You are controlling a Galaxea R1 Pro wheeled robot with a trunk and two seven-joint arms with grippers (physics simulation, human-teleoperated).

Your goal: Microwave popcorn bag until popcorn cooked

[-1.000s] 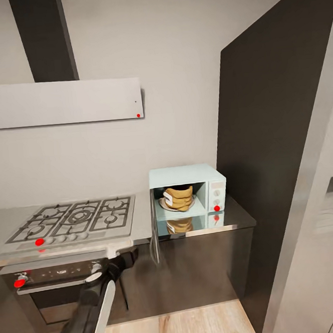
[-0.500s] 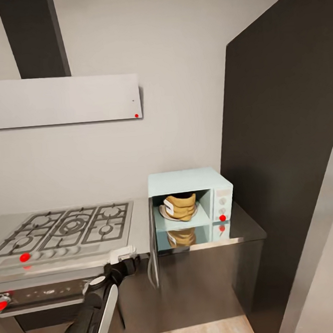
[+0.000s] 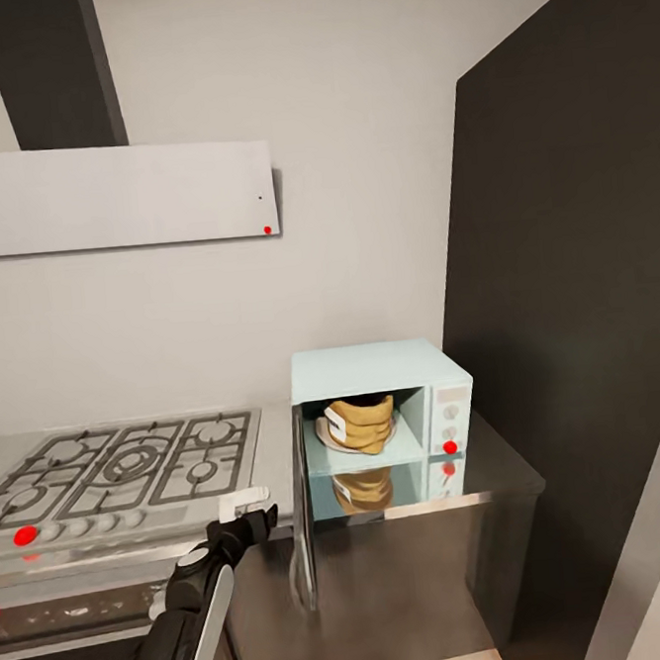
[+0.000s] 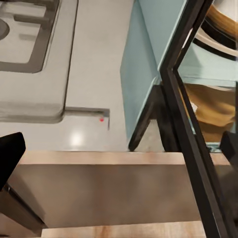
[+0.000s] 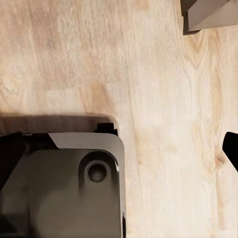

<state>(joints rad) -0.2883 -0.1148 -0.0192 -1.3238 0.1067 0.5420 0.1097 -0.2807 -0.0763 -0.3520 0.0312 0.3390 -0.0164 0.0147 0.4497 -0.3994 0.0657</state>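
The bag (image 3: 358,423) sits inside the microwave (image 3: 381,405), on a pale plate, its white label facing left; whether there is popcorn in it cannot be made out. The microwave stands on the steel tabletop (image 3: 500,466) at its right end, against a dark tall cabinet (image 3: 576,301), and the glossy steel mirrors the bag and the red dot under the knobs. The microwave door (image 3: 303,516) is swung open and seen edge-on in the head view, so its glass is hard to read. In the left wrist view the door's dark frame (image 4: 191,134) crosses the picture, with the bag (image 4: 225,25) partly hidden behind it and cut off at the edge.

The hob (image 3: 123,470) lies left of the microwave, cut off at the left edge, with a hood (image 3: 121,196) on the wall above it.

The left arm (image 3: 189,619) rises from the bottom edge of the head view, reaching forward and up, its left claw (image 3: 248,525) level with the tabletop's front edge, near the door's left side, holding nothing. In its wrist view the two fingertips (image 4: 10,148) show at opposite edges, spread wide.

The right wrist view looks down on the wood floor (image 5: 158,99) and part of the robot's base (image 5: 64,183); two dark fingertips show at opposite edges, the left one over the dark base, so the right claw is spread wide.
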